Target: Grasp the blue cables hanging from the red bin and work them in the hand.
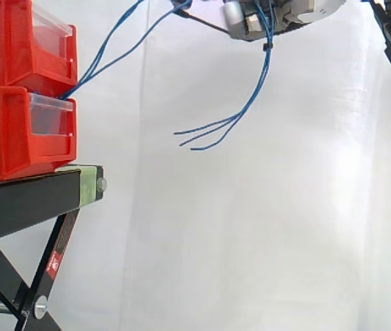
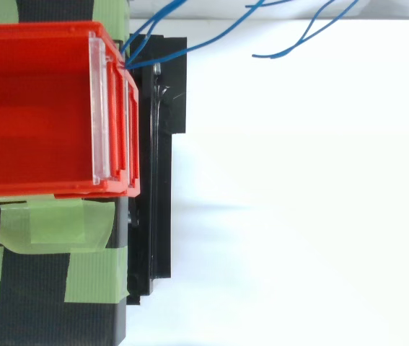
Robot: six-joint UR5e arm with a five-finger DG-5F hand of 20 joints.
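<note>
Blue cables [image 1: 263,77]: thin strands, bundled. They run from the front lip of the lower red bin [image 1: 9,131] up to the hand [image 1: 250,24] at frame top, then hang below it, loose ends splayed left. Grip state: cannot tell.

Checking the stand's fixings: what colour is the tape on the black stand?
Light green; the tape shows best in the top view.
</note>
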